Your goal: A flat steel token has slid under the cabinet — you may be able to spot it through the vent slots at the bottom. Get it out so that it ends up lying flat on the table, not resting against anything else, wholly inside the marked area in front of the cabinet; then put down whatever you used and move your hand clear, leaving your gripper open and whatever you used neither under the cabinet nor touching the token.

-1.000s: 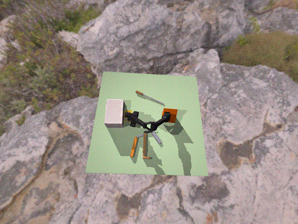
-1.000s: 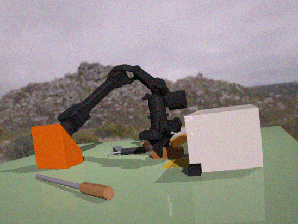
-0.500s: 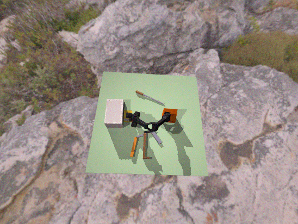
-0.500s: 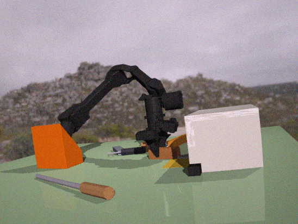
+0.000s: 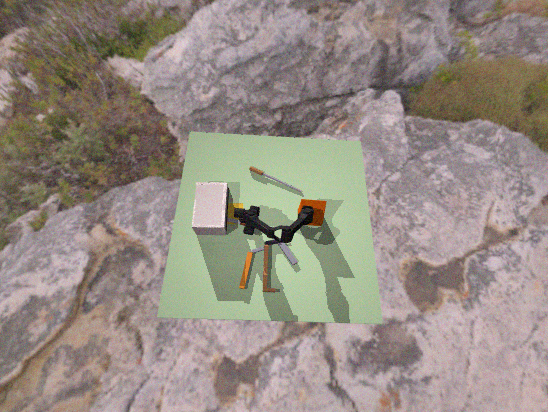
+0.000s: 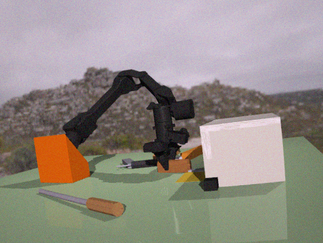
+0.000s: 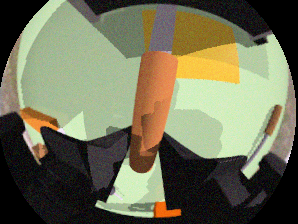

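My gripper (image 5: 243, 216) (image 6: 167, 166) (image 7: 146, 131) is shut on the wooden handle (image 6: 180, 166) (image 7: 155, 100) of a tool, low over the table in front of the cabinet. The tool's flat grey shaft (image 7: 163, 30) points toward the white cabinet (image 5: 210, 206) (image 6: 244, 153), and its far end is hidden by the cabinet. The yellow marked area (image 5: 238, 206) (image 6: 188, 177) (image 7: 212, 67) lies in front of the cabinet, partly in shadow, with the shaft crossing over one side of it. The steel token cannot be made out in any view.
A wooden-handled rod (image 5: 280, 181) (image 6: 104, 206) lies to one side. On the other side lie an orange-handled tool (image 5: 246, 270), a brown L-shaped piece (image 5: 266, 265) and a grey-ended tool (image 5: 289, 254). An orange block (image 5: 321, 212) (image 6: 53, 159) stands by the arm's base.
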{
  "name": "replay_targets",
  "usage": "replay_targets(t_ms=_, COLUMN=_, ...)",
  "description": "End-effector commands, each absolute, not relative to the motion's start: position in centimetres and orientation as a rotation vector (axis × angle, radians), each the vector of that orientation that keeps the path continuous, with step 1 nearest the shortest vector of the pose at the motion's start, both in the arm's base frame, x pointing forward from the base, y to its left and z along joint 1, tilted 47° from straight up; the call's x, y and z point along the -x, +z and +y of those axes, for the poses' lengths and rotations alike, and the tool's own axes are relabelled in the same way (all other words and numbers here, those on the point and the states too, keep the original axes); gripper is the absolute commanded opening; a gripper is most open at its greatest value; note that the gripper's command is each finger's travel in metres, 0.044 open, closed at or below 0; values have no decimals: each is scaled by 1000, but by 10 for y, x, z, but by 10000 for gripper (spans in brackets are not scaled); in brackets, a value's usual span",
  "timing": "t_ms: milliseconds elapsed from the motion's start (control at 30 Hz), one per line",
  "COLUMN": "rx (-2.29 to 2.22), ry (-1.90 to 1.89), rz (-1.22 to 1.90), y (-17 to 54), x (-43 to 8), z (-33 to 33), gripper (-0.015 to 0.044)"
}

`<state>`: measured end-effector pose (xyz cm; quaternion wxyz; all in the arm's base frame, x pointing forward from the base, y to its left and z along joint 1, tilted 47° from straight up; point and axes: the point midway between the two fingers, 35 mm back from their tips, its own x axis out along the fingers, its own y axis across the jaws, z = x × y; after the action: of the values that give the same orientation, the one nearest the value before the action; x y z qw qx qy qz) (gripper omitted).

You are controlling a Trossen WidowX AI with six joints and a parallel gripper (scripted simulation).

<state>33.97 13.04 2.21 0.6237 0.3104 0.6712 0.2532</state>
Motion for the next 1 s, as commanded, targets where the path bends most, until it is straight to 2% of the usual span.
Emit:
replay_targets(t_ms=0, rx=-717, ry=576, rz=1547, y=22, x=-333, z=131, gripper=0)
replay_targets(t_ms=967, rx=-718, ry=576, rz=1549, y=26, x=-302, z=134, gripper=0)
